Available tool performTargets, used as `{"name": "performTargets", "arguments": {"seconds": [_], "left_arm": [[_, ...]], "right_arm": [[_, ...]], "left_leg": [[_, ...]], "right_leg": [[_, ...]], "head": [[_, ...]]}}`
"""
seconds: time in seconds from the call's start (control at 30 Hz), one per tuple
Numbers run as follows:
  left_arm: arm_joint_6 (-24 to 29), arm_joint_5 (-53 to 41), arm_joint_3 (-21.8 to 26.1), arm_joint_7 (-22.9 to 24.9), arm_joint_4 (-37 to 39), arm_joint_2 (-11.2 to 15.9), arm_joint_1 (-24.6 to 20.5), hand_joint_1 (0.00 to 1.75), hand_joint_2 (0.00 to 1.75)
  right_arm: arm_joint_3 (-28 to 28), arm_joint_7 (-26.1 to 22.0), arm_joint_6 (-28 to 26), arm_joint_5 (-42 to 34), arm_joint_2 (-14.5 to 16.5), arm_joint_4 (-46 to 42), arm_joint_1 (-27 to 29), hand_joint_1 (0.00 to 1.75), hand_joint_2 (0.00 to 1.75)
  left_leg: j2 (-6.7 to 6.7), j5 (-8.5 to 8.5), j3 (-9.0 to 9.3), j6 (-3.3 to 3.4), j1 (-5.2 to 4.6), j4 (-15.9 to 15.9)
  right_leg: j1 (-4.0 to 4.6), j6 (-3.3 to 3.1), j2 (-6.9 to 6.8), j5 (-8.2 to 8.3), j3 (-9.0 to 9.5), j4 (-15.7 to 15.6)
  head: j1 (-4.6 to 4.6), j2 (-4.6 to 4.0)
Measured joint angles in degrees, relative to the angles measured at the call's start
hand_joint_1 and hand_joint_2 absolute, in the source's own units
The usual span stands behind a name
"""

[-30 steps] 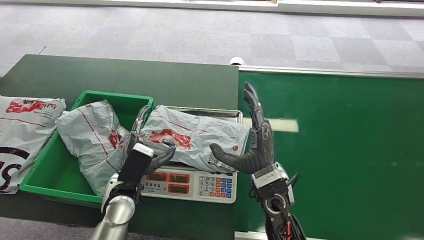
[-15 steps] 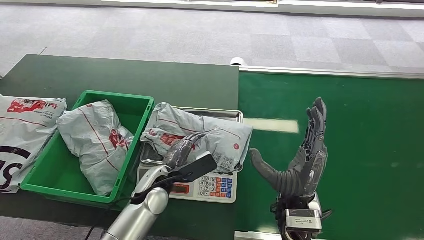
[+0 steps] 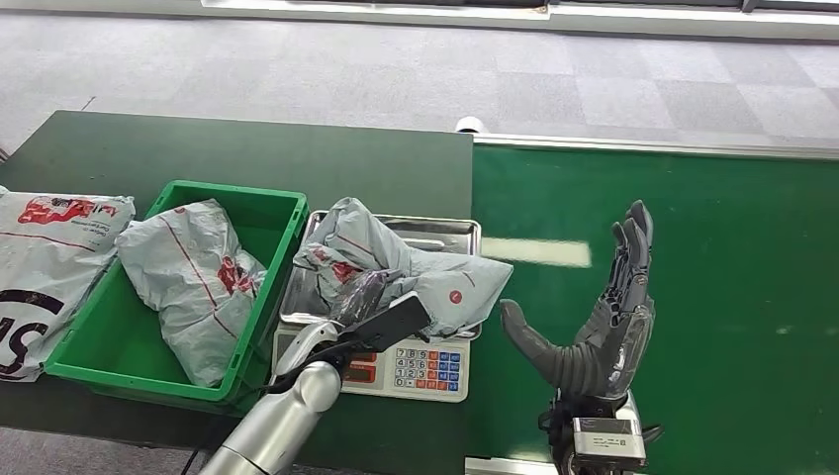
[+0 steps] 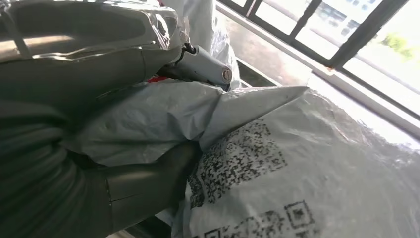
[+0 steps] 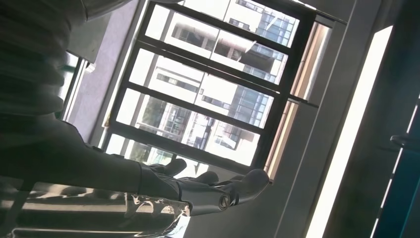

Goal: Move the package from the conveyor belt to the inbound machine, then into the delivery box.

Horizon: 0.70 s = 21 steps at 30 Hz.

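Observation:
The grey plastic package (image 3: 396,259) with red print sits bunched up on the steel tray (image 3: 450,230) of the inbound scale (image 3: 414,370). My left hand (image 3: 362,301) grips it from the near side, and its left part is raised off the tray. In the left wrist view the thumb (image 4: 148,183) and fingers pinch a fold of the package (image 4: 297,163) beside its printed codes. My right hand (image 3: 604,322) is held upright and open above the green conveyor belt (image 3: 712,247), apart from the package. The right wrist view has that hand (image 5: 198,193) with fingers spread, holding nothing.
The green delivery box (image 3: 259,201) stands left of the scale with another grey package (image 3: 188,272) in it. One more white and grey bag lies on the dark table further left. The belt has a metal rail (image 3: 653,144) along its far edge.
My right hand drew back from the package to the right over the belt. My left hand came under the package's near side, which has crumpled and lifted.

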Motion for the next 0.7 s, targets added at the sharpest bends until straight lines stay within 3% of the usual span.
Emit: {"name": "performTargets", "arguments": {"seconds": [0.17,0.47,0.6,0.7], "left_arm": [[7.9,9.1,1.6,-7.4,-10.7,0.4,4.8,1.75,1.75],[31.9,5.8,5.3,-18.1,-35.0,2.6,12.1,1.75,1.75],[33.8,0.2,11.6,-21.8,-41.9,0.8,14.5,1.75,1.75],[33.9,-4.5,18.6,-17.7,-43.3,-0.7,14.8,1.75,1.75]], "right_arm": [[-0.2,0.0,-0.3,-0.6,-0.4,-0.1,0.8,0.00,1.75],[-0.6,-0.7,-1.7,-1.4,-0.7,0.2,3.0,0.00,1.75],[-0.8,-0.9,-2.4,-1.9,-0.6,0.7,3.7,0.00,1.75],[-0.9,-1.0,-3.0,-2.0,-0.6,1.1,4.1,0.00,1.75]], "left_leg": [[0.02,0.00,-0.35,-0.01,0.02,0.0],[0.04,0.00,-0.57,-0.01,0.05,0.0],[0.04,0.00,-0.57,-0.01,0.04,0.0],[0.04,0.00,-0.52,-0.02,0.04,0.0]], "right_leg": [[0.07,-0.01,0.05,0.00,-0.38,0.0],[0.10,-0.03,0.06,-0.02,-0.58,0.0],[0.08,-0.04,0.06,-0.04,-0.57,0.0],[0.07,-0.05,0.07,-0.03,-0.55,0.0]], "head": [[-0.01,0.01],[-0.01,0.00],[0.01,-0.01],[0.01,0.00]]}}
